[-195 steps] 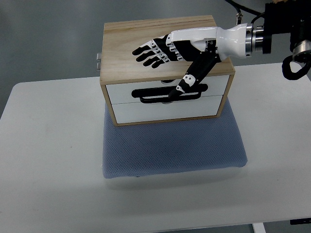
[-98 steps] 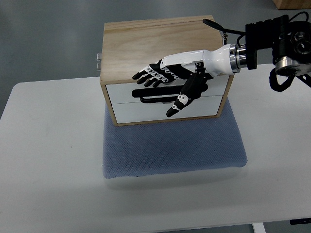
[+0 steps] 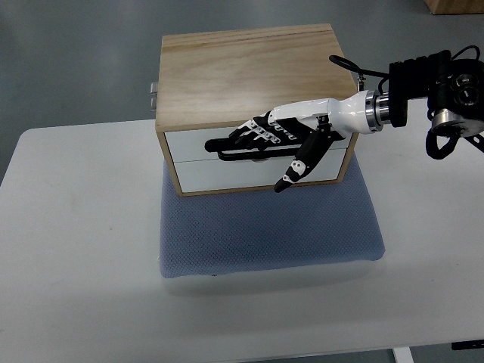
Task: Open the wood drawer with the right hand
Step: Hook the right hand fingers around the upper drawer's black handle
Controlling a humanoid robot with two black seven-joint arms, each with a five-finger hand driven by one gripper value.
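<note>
- A white table fills most of the view; a grey floor shows behind it, at 12 o'clock.
- The wood box stands near the table's far edge, a little toward 12 o'clock from the middle.
- Its front has two white drawers; the upper drawer carries a black handle, and the lower drawer is under it.
- Both drawers look closed, flush with the front.
- The right hand comes in from 3 o'clock and lies across the upper drawer front.
- Its fingers are curled over the handle; I cannot tell if they really grip it. The thumb points down toward 7 o'clock, over the lower drawer.
- The box rests on the far part of a blue-grey mat, which spreads toward 6 o'clock.
</note>
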